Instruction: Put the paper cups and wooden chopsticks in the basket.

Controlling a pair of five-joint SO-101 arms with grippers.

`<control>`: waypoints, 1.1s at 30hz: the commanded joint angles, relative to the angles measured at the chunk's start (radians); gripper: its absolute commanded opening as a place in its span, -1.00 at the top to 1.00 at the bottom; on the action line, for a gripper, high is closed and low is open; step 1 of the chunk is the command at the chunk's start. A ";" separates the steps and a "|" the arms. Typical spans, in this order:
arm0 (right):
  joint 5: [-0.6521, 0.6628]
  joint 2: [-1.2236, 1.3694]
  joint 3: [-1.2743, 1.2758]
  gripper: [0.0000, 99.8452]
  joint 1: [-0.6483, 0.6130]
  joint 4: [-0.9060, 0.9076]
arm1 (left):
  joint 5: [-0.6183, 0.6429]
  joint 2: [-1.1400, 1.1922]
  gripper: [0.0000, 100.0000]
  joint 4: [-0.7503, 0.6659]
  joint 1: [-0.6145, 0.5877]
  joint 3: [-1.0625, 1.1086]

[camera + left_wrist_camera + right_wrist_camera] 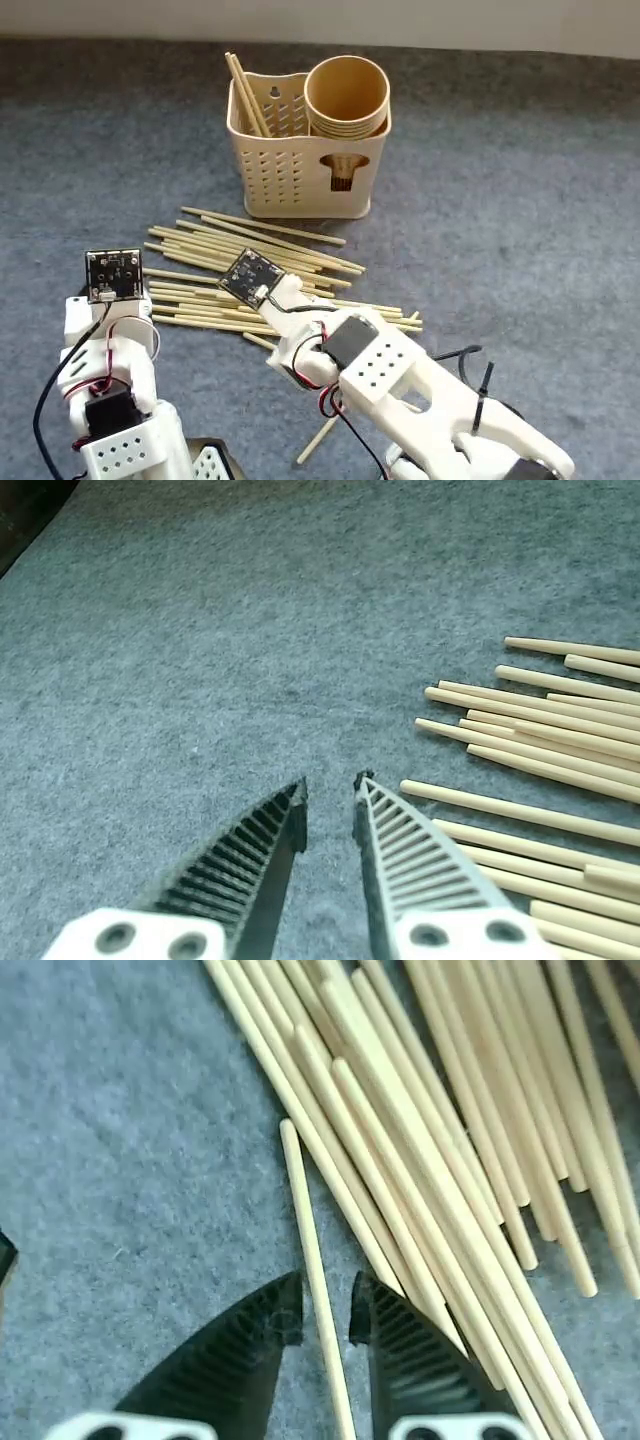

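Note:
A cream slotted basket [290, 175] stands at the back of the table, holding stacked paper cups [347, 95] and a few wooden chopsticks [248, 95]. Several more chopsticks [265, 245] lie in a loose pile on the grey carpet in front of it. My right gripper [325, 1310] hangs low at the edge of the pile [450, 1140], open, its fingers on either side of a single chopstick [305, 1210] lying apart from the rest. My left gripper [330, 795] is slightly open over bare carpet with nothing in it, and chopstick tips [520, 740] lie off to its side.
The right arm [380, 375] stretches over the near side of the pile, and the left arm [115, 330] stands beside the pile's left end. One stray chopstick [318, 440] lies near the front edge by the right arm. Grey carpet [520, 230] lies open around the basket.

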 commanded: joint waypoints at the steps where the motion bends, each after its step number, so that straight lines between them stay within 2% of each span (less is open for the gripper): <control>1: -0.005 0.122 -0.058 0.81 -0.010 -0.042 | 0.006 -0.002 0.80 -0.025 -0.005 0.012; 18: -0.002 0.409 -0.153 0.81 -0.007 -0.084 | 0.006 -0.002 0.80 -0.023 -0.005 0.012; 21: -0.002 0.437 -0.153 0.88 -0.007 -0.084 | 0.006 -0.002 0.80 -0.023 -0.005 0.012; 24: -0.002 0.430 -0.153 0.98 -0.005 -0.082 | 0.006 -0.002 0.80 -0.023 -0.005 0.012; 33: -0.003 0.292 -0.145 0.99 -0.004 -0.079 | 0.006 -0.002 0.80 -0.023 -0.005 0.012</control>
